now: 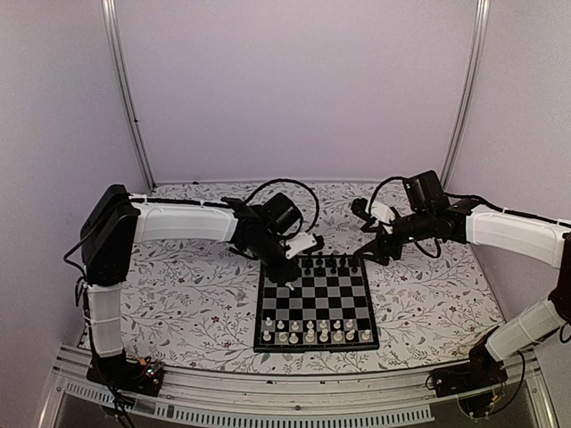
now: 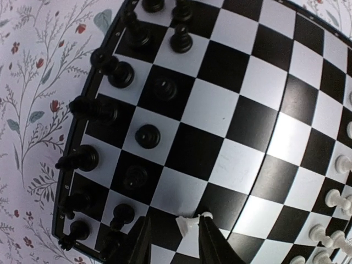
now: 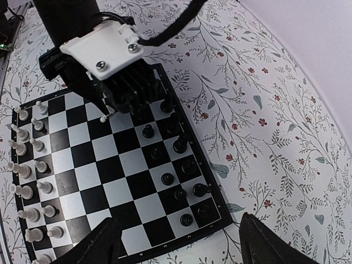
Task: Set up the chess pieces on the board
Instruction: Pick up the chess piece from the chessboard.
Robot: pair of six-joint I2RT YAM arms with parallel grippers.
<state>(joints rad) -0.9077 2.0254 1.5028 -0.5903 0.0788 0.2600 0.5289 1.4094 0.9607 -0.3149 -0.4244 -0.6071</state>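
**Top view:** One board (image 1: 314, 299) lies flat on the tabletop (image 1: 196, 294) at the middle of its near edge, so both arms reach it. There are two claws. Black pieces (image 1: 332, 263) line the board's far edge and white pieces (image 1: 310, 336) fill two rows at its near edge, too small here to count. The left claw (image 1: 293, 266) hangs over the board's far left corner. The right claw (image 1: 368, 245) waits just off the far right corner, probably to keep out of the way.

**Left wrist:** The left claw's jaws are part open near one white piece (image 2: 188, 223). It lies by the fingertips, not gripped, on a square beside the black ranks. That is the wrong end for white, so I judge it belongs at the near edge. About thirteen black pieces (image 2: 147, 136) show, and a few are cut off by the frame.

**Right wrist:** The right claw (image 3: 173, 242) is spread wide with nothing in it, above the board's far right corner. About fifteen white pieces stand in two rows, so the loose one makes sixteen. Roughly a dozen black pieces show, and some are hidden under the left claw.
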